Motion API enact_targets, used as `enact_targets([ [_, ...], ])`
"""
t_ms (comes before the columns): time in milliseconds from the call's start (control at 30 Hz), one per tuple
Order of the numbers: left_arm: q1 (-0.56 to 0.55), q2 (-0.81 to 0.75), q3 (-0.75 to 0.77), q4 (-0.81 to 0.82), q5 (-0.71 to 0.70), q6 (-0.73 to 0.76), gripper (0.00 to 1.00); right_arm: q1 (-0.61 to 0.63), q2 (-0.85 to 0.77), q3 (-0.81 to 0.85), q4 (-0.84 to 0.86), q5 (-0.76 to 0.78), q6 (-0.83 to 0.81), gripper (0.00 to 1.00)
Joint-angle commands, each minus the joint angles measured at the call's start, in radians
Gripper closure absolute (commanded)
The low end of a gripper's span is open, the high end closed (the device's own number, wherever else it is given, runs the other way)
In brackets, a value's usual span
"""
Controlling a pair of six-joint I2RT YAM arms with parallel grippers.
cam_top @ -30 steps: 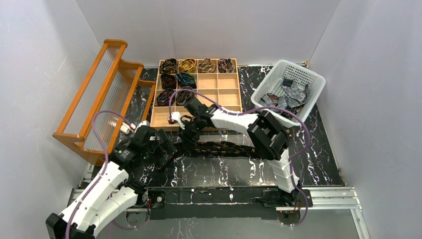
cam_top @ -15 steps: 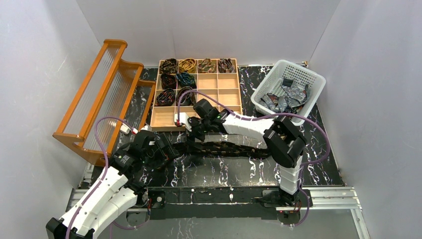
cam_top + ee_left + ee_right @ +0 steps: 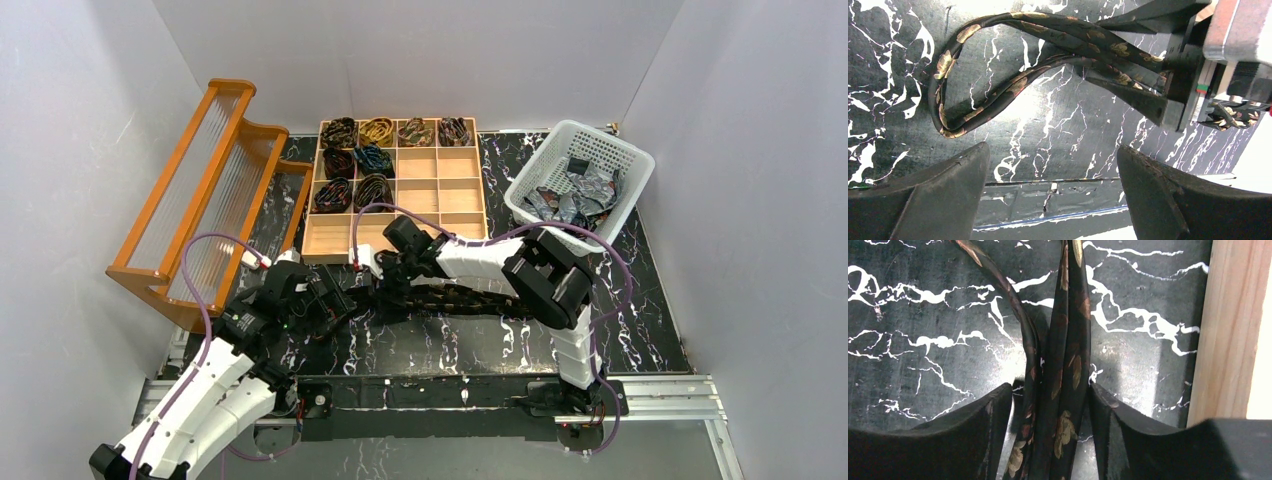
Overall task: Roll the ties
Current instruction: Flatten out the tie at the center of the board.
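Black marbled surface point(image 3: 640, 300) carries a wooden tray point(image 3: 455, 185) at the back, with coiled ties point(image 3: 355, 160) in its left compartments. A wooden rack point(image 3: 200, 190) stands at the left. A white basket point(image 3: 585, 128) at the right holds crumpled grey plastic packaging. In front of the tray a dark brown tie point(image 3: 998, 95) with gold leaves lies on the surface, and its left end is bent into a loop. The right pincer point(image 3: 1052, 390) stands low over the doubled strands, one finger close on each side. I cannot tell whether it presses them. The left pincer point(image 3: 1051, 149) is wide and holds nothing, near the loop.
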Motion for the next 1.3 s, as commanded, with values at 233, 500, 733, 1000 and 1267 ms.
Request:
enact_targets([
  [233,-0.003,-0.009,0.032,-0.031,-0.011,0.021,0.05,0.017,-0.077,-0.076,-0.083,-0.092,0.251,0.99],
  [500,-0.003,0.010,0.085,-0.059,-0.003,0.053,0.05,-0.008,-0.176,-0.110,-0.211,-0.637,0.515,0.99],
  [733,-0.003,0.031,0.066,-0.022,0.041,0.067,0.05,-0.081,0.059,0.061,-0.376,-0.649,0.536,0.95],
  [1000,-0.003,0.028,0.031,-0.006,0.089,0.077,0.05,-0.105,0.193,0.222,-0.561,-0.594,0.456,0.94],
  [1267,-0.003,0.055,0.003,0.073,0.183,0.098,0.05,-0.124,0.177,0.236,-0.559,-0.688,0.516,0.86],
])
